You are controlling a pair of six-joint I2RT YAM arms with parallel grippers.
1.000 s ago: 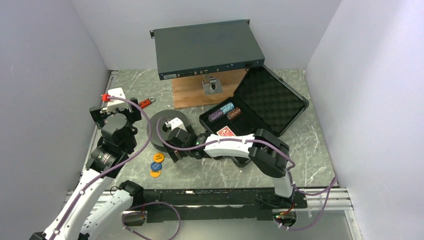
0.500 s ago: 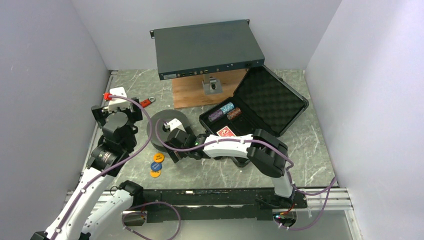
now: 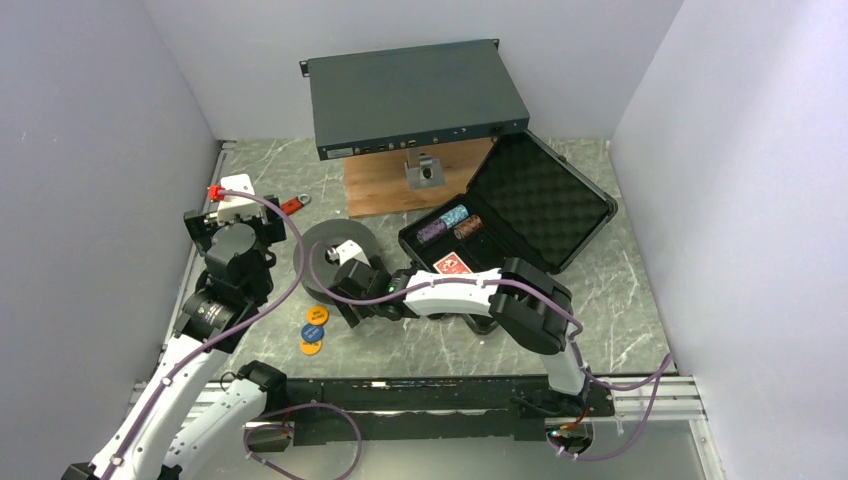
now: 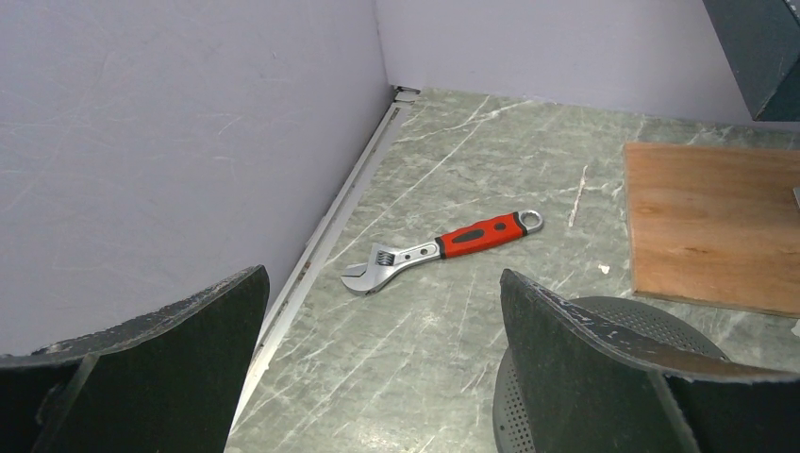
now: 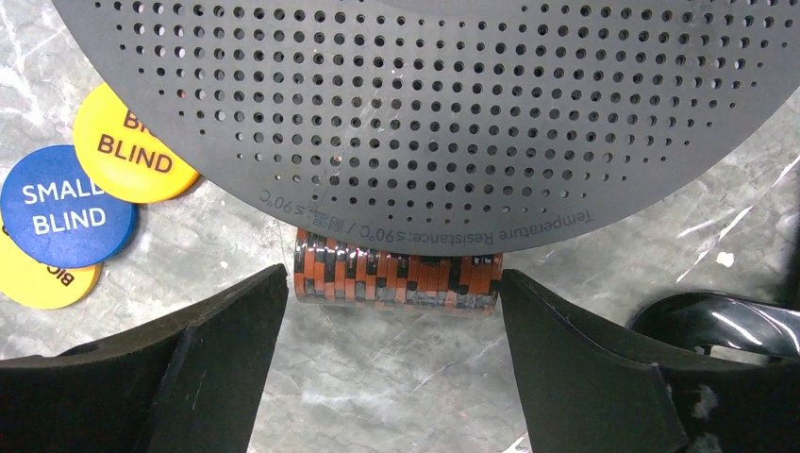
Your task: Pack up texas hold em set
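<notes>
The black foam-lined case lies open at the right, holding purple, teal and brown chip stacks and the red-backed card deck. An orange-and-black striped chip stack lies on its side, tucked partly under the rim of the dark grey perforated spool. My right gripper is open, its jaws standing either side of this stack without touching it. A blue disc and yellow discs lie to its left. My left gripper is open and empty above bare table.
A red-handled wrench lies near the left wall, ahead of the left gripper. The spool sits between the arms. A flat teal-grey metal box rests over a wooden board at the back.
My right gripper has edged slightly down. The left arm has barely moved.
</notes>
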